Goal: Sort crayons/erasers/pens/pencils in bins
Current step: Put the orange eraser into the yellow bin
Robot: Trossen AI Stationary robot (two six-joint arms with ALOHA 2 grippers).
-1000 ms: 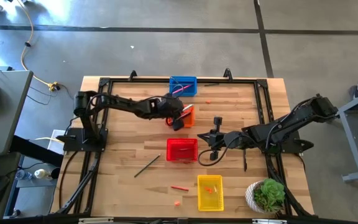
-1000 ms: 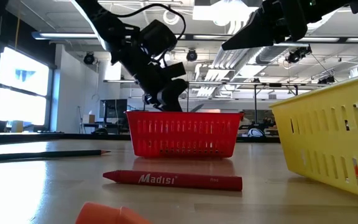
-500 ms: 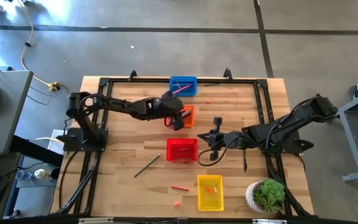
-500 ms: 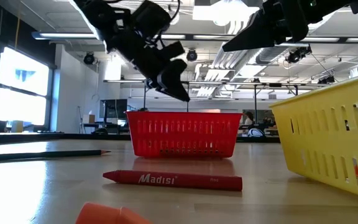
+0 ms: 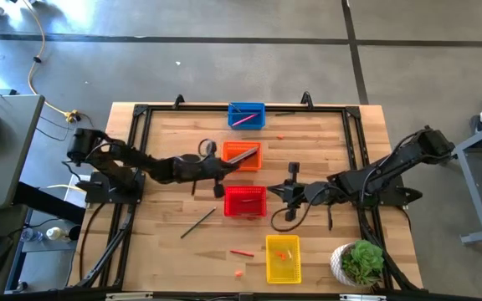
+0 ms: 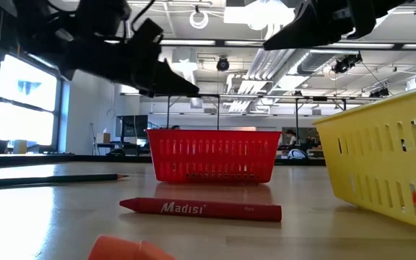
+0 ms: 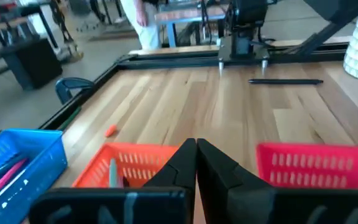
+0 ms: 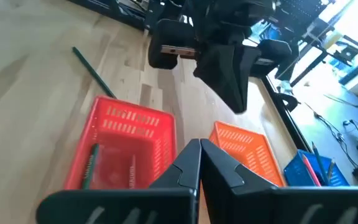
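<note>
One red crayon (image 6: 201,209) reads "Madisi", lower centre of the low view. Left gripper (image 5: 217,179) and right gripper (image 5: 289,193) flank the red bin (image 5: 245,201) mid-frame, both with fingers pressed together, empty.

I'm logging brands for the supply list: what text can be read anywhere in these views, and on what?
"Madisi": white lettering on the red crayon lying on the table in front of the red bin.
A second, smaller mark further along the crayon: too small to read.
No other text is readable in any view.
</note>
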